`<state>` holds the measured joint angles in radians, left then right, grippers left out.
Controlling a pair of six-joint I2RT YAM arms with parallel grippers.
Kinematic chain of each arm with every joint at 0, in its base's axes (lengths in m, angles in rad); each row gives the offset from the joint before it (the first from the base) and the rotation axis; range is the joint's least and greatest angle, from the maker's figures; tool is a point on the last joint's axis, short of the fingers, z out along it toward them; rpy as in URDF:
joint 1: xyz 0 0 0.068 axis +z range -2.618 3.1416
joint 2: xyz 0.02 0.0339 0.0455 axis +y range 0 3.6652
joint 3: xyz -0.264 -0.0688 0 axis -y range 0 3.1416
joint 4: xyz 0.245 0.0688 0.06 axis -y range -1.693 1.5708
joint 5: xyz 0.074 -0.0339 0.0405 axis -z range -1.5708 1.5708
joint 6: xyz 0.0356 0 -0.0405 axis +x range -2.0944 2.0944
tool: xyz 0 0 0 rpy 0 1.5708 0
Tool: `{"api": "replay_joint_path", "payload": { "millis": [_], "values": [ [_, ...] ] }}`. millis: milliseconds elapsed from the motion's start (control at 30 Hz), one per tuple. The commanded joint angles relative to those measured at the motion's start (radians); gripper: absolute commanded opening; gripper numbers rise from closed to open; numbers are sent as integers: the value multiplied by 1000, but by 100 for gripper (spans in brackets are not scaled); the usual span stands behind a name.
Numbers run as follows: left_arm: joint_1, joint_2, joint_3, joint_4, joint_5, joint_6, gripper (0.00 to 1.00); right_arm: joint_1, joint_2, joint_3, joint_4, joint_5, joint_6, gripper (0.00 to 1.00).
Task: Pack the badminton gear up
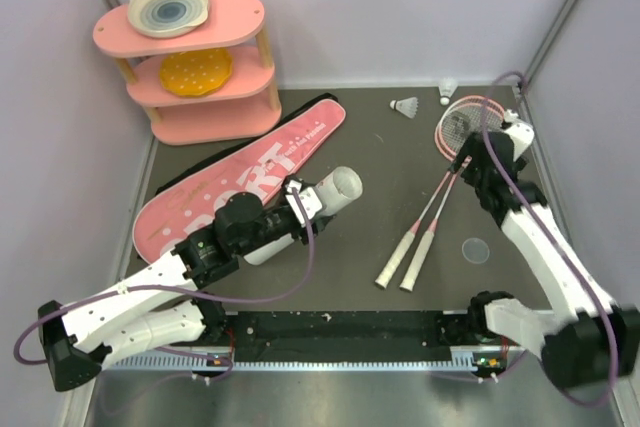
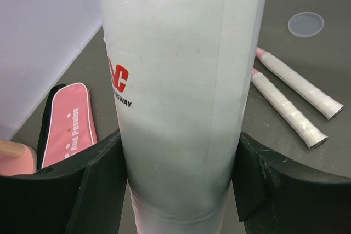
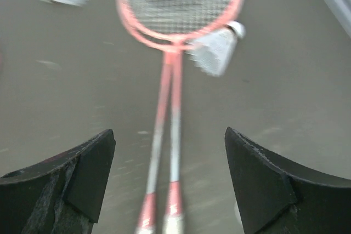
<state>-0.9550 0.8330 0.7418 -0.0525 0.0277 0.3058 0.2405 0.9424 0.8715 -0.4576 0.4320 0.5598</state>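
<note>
White tube (image 1: 335,190): clamped in my left gripper (image 2: 178,184), angled over the table's (image 1: 380,162) middle, far end presented, I judge, for shuttlecocks (image 1: 405,107). Pink rackets (image 3: 167,97), toward the far right corner: my right gripper (image 3: 170,184) above, spread, empty.

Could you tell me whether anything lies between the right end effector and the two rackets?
Nothing visible does. The open right end effector faces the rackets directly; a shuttlecock lies beside their heads, off to one side.
</note>
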Motion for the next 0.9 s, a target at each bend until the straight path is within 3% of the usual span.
{"api": "replay_joint_path", "payload": {
  "millis": [0,200,467,667,867],
  "values": [
    [-10,-26,10,85,-14,13,17,-116,261,96,-49,18,-145,82],
    [-18,-28,11,85,-5,10,17,-136,525,219,-55,138,-235,83],
    [-21,-37,11,83,-3,12,17,-136,703,323,8,266,-366,73],
    [-24,-41,11,83,-9,15,17,-136,782,357,33,255,-391,70],
    [-28,-43,13,85,-5,12,17,-136,901,399,33,329,-417,54]
  ]
}}
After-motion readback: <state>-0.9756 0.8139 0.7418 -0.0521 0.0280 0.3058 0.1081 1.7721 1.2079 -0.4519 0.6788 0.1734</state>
